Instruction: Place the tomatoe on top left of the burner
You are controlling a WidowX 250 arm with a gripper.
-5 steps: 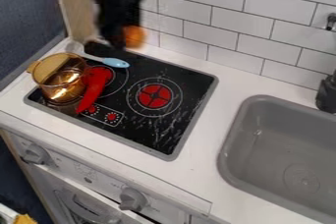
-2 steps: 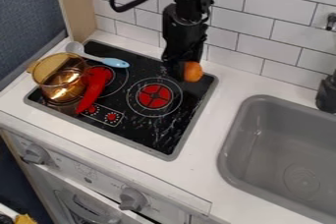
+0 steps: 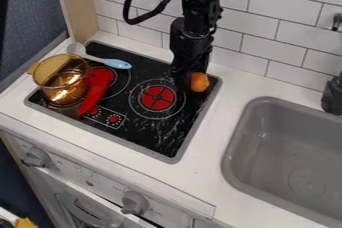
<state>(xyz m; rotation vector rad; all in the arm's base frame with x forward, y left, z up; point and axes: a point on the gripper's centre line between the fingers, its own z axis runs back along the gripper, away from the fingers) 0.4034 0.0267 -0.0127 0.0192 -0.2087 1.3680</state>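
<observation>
"One amber pot [image 3: 61, 83] on the cooktop [image 3: 148, 139]; what's inside?"
"Can't tell; the gripper [image 3: 190, 83] is closed on the orange vegetable [image 3: 200, 82], at the cooktop's far right corner"

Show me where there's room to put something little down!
Bare white counter lies between the stovetop and the sink, and along the stovetop's front. The sink's floor looks bare too. It's crowded on the stovetop's left, with the pot, red pepper and spoon, and at its back right corner, by the end effector and orange vegetable.
</observation>
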